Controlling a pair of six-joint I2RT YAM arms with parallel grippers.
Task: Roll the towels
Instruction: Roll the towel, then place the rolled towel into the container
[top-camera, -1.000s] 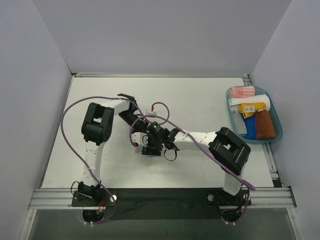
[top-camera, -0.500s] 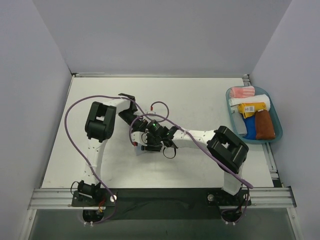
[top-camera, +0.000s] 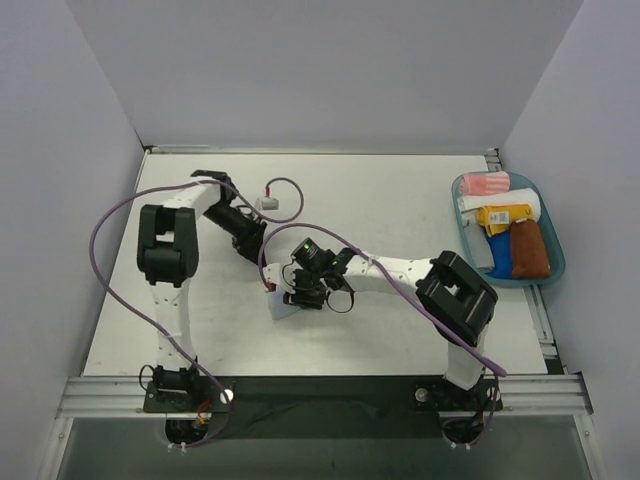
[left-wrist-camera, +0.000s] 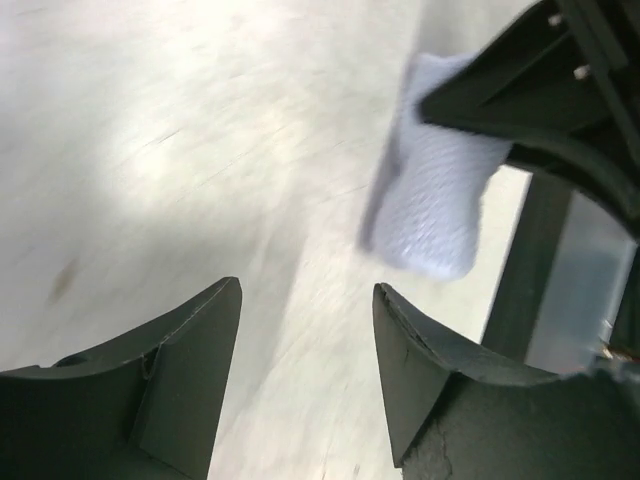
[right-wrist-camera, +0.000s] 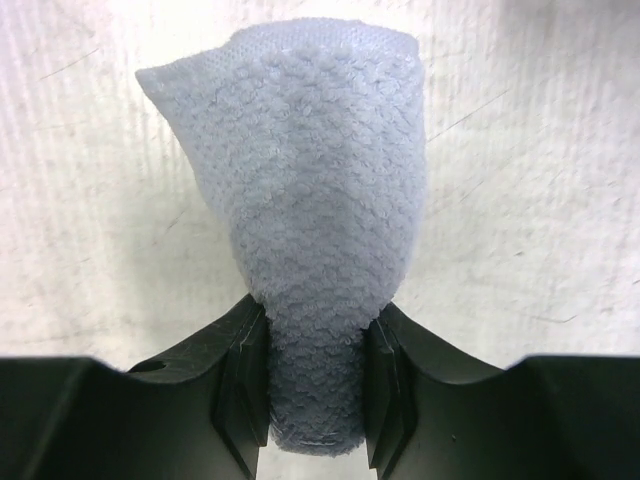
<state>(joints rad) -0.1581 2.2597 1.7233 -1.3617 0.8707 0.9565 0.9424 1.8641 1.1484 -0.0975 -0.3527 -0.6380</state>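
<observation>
My right pincer (right-wrist-camera: 315, 340) clamps the rolled light-blue towel (right-wrist-camera: 310, 170) on the surface (top-camera: 400, 200); my left pincer (left-wrist-camera: 305, 290) hangs open. The rust-brown towel (top-camera: 529, 250) lies in the tray (top-camera: 556, 262), seemingly rolled, so I judge little remains.

From above we see only a pale corner of the light-blue towel (top-camera: 279, 306); the right gripper (top-camera: 291, 298) covers the rest. In the left wrist view the towel is blurred, and the same gripper hides its upper part.
</observation>
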